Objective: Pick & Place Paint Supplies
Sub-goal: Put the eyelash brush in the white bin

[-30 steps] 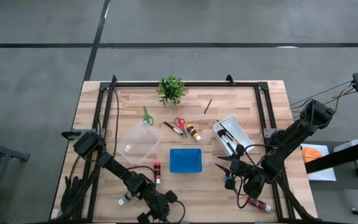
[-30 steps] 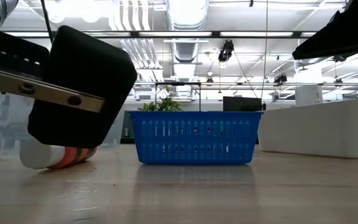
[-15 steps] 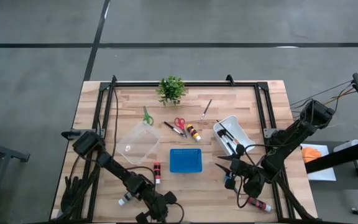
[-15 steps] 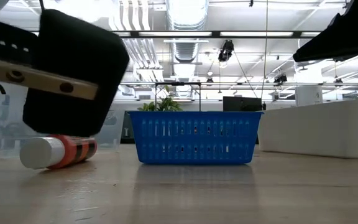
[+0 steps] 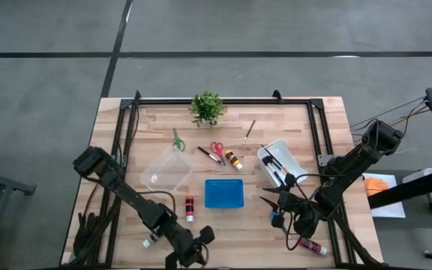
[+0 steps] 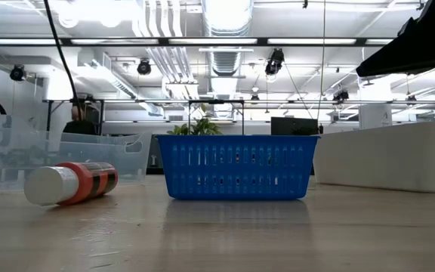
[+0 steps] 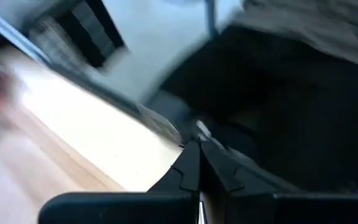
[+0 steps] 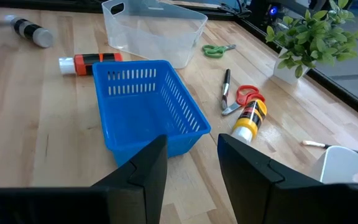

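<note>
Hovering near front edge: left claw (image 5: 190, 253), empty, closed.

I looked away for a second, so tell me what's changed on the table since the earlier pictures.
The left end effector, shut and empty, rose and left the low view, uncovering the red paint bottle. It took hold of nothing. The right end effector, blue basket and other supplies stayed put.

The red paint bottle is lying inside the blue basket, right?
Not quite. The red paint bottle is lying on the table beside the blue basket, not inside it. The high view shows the basket empty.
</note>
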